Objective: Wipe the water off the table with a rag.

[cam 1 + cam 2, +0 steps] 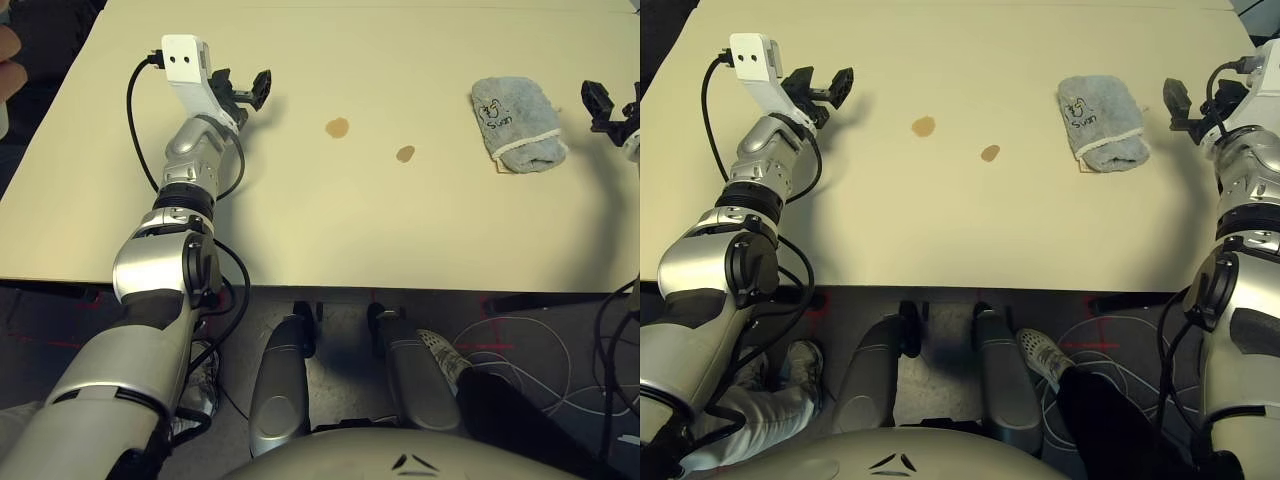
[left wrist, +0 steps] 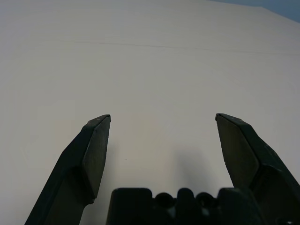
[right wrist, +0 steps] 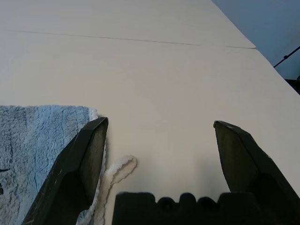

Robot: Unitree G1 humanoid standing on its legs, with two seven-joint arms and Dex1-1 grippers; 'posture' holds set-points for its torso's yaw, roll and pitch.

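R hand (image 3: 159, 140) fingers spread, empty | rag (image 3: 42, 150) beside one finger | on table (image 3: 154, 75)

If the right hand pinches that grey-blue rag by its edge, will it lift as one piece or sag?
Probably sags: the rag looks like soft folded terry, so its layers may unfold. It likely weighs little and shouldn't slip, given its fuzzy pile beside the right hand.

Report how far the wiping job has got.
Nothing is done yet: both spots of water sit on the table, unwiped. The rag lies folded, ungripped. In hand: the right gripper is open beside the rag. The left gripper is open over bare tabletop. Left: grasp the rag, wipe both spots.
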